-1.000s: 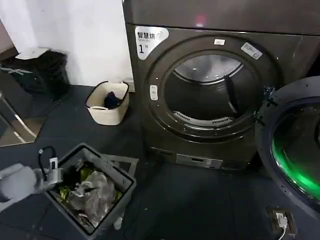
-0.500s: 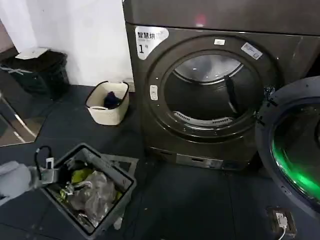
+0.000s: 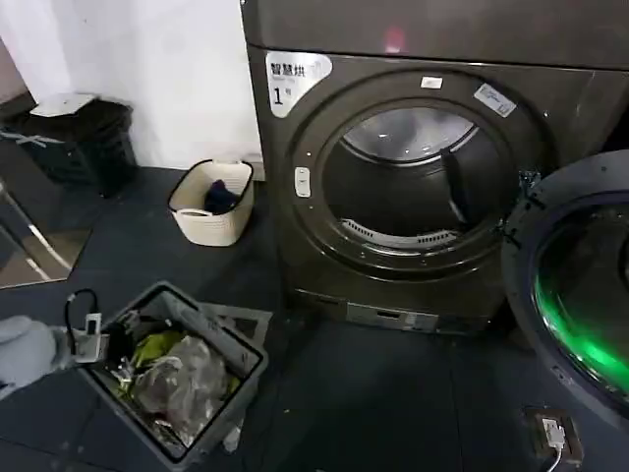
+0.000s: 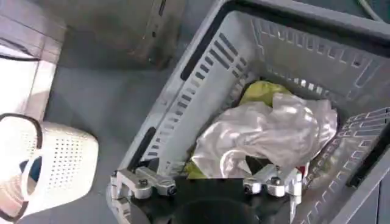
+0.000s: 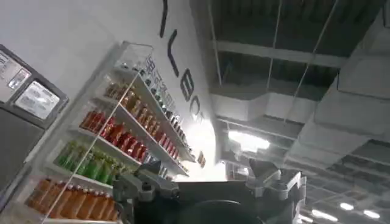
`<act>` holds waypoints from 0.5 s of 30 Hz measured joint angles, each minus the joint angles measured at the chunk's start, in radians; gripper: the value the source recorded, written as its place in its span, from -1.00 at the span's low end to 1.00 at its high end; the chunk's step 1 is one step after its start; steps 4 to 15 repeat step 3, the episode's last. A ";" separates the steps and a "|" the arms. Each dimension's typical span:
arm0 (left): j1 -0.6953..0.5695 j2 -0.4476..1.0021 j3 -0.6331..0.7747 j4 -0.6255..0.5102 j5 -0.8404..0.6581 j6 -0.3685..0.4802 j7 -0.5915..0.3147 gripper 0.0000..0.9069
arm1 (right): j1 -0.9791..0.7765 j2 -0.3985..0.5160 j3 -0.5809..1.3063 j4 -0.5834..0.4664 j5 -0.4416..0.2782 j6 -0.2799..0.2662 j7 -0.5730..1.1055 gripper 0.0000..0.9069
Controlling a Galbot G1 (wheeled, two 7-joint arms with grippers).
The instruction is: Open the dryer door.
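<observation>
The dryer [image 3: 277, 187], dark grey-brown with a white label marked "1" [image 3: 292, 77], has its round drum opening [image 3: 413, 187] exposed. The dryer door [image 3: 523, 285] is swung fully out to the right, its tinted glass catching a green glow. My left gripper [image 4: 207, 182] hangs open over the near corner of a grey laundry basket [image 4: 189, 91], far to the left of the door, with nothing between its fingers. In the head view that arm [image 3: 34, 349] sits at the lower left edge. My right gripper [image 5: 207, 182] is open, raised and pointing at the ceiling and shelves.
The grey basket [image 3: 248, 359] holds white cloth [image 4: 268, 134] and a yellow-green garment [image 4: 262, 91]. A white perforated hamper [image 3: 211, 224] stands left of the dryer, a black bin [image 3: 84, 143] farther left. A floor socket [image 3: 553, 433] lies under the open door.
My left arm has shifted slightly to the left. The dryer door has stayed open and still.
</observation>
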 joint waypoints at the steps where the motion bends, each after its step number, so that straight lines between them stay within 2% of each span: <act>1: 0.000 -0.002 0.000 0.005 0.003 -0.001 0.000 1.00 | 0.001 0.001 0.000 0.000 -0.003 0.000 0.000 1.00; 15: -0.001 -0.007 0.001 0.014 0.009 -0.007 0.000 1.00 | 0.002 0.003 -0.001 0.000 -0.012 0.000 0.000 1.00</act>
